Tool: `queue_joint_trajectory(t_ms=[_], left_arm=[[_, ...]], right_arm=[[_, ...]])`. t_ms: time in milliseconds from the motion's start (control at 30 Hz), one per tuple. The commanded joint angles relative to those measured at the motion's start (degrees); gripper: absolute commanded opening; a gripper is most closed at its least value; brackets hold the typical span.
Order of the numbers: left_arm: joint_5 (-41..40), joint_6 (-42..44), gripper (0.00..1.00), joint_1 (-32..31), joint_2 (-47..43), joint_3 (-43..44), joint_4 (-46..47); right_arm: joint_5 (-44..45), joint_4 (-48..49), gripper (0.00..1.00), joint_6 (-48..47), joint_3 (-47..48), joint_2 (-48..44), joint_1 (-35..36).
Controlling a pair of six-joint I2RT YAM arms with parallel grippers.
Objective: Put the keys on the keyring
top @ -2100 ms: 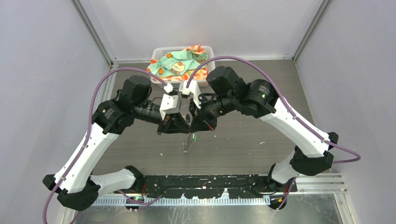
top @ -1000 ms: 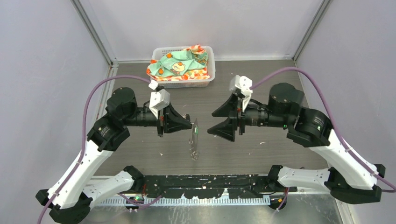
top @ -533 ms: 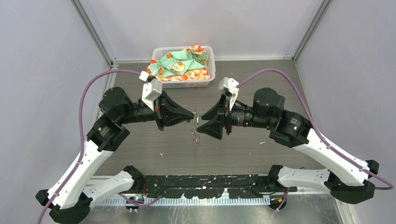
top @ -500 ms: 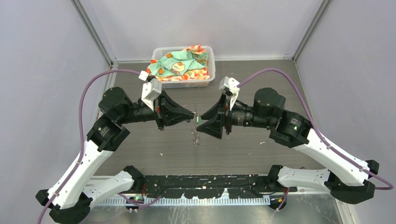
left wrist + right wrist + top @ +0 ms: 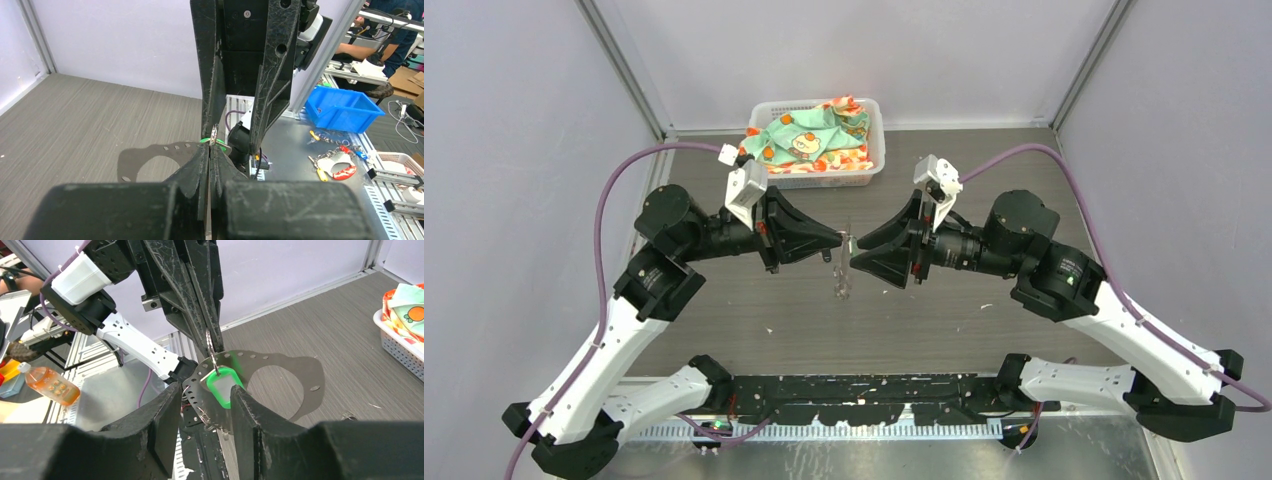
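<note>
1. Two robot arms reach toward each other above the middle of a dark wood-grain desk. Their grippers meet tip to tip in the air.
2. The left gripper is fully closed. Its fingertips pinch the keyring, a thin metal wire ring held upright and well above the desk.
3. A key with a bright green plastic head hangs on the keyring, just below the left gripper's tips. Only the head shows clearly: a green frame around a pale centre.
4. The right gripper is partly open. Its two black fingers stand on either side of the green head. One finger is at or very near the head's edge, and a gap shows on the other side, so it has no grip on the key.
5. A few small metal pieces dangle below the green head. They are too small and blurred to say whether one is the black-headed key.
6. A thin grey sheet hangs just behind the keyring. It has one large round opening and small holes along its rim. I cannot tell whether it is joined to the ring.
7. At the far edge of the desk, well apart from the grippers, stands a white basket. It holds a crumpled green cloth with orange prints.
</note>
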Motion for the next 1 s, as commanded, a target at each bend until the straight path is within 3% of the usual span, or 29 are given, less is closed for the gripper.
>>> queue_joint_trajectory(t_ms=[0,167,567,967], left_arm=[[-0.77,-1.23,0.0,-0.22,-0.55,1.92,4.09],[-0.8,-1.14,0.0,-0.17,-0.49,2.34,3.96],[-1.35,-0.32,0.0,-0.17,-0.63,2.26,3.3],[-4.68,3.01,0.0,-0.2,-1.35,0.84,2.26]], right_arm=[[2.19,2.14,0.47,0.22,0.64,0.11,-0.09],[4.94,1.06,0.46,-0.4,1.42,1.41,-0.06],[5.02,-0.83,0.1,-1.07,1.36,0.77,-0.06],[-0.71,-6.63,0.03,-0.38,2.57,2.22,0.02]])
